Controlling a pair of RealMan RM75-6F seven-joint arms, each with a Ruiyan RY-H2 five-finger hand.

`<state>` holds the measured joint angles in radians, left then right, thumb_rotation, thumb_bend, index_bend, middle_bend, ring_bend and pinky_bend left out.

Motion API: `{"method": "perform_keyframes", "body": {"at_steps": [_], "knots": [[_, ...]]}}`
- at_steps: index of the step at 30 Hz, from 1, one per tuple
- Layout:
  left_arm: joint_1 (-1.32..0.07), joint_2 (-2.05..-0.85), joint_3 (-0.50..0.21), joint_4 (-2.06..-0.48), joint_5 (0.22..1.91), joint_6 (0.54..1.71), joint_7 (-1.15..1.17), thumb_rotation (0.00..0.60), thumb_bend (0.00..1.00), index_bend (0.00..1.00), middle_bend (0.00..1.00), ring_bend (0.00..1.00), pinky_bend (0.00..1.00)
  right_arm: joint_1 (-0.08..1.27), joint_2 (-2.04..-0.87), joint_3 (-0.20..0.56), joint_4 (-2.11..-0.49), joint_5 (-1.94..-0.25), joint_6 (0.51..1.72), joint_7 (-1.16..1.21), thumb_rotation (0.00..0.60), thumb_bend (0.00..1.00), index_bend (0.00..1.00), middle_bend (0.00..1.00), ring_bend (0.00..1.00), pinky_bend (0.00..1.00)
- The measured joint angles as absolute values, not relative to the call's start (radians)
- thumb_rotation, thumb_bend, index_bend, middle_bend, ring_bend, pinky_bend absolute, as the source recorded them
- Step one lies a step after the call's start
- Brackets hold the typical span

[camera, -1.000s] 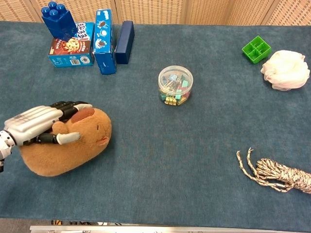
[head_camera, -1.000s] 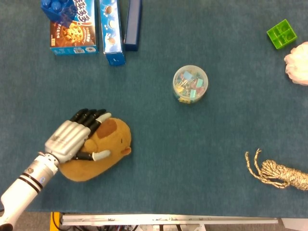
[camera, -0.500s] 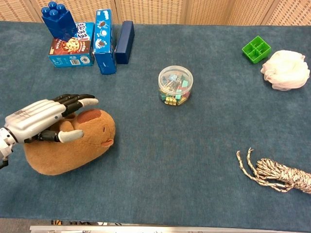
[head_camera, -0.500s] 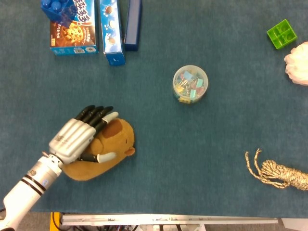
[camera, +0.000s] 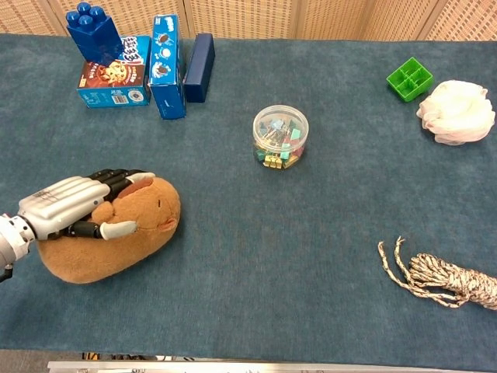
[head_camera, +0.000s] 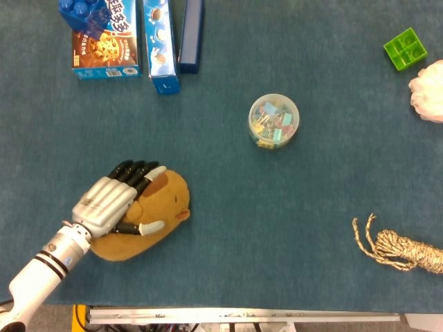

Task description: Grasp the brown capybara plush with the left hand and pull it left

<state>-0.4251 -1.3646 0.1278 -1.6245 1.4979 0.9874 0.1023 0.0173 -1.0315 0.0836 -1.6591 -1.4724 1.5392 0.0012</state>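
Left hand (camera: 66, 208) fingers wrapped over the brown capybara plush (camera: 128, 237) at the desk's 8 o'clock, grasp looks set; next, drag toward 9 o'clock.

The left hand (head_camera: 111, 204) covers the back of the brown capybara plush (head_camera: 160, 207). The white bath sponge (head_camera: 429, 90) is cut by the head view's right edge.

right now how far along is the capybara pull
Done: the left hand has reached the brown capybara plush and lies over its back, fingers wrapped across the top, thumb on its near side. In hand: that grip looks set. Left: the pull left; the plush sits on the blue table near its left edge.
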Motion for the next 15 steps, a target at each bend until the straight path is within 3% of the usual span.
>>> {"method": "perform_keyframes", "body": {"at_steps": [15], "knots": [[-0.402,-1.314,0.091,-1.667,1.415,1.030,0.179,0.000,0.00,0.00,0.03,0.03,0.00,0.016,-1.032,0.087,-1.657,-1.478,1.546,0.006,0.600,0.25,0.32,0.39,0.28,0.23]]}}
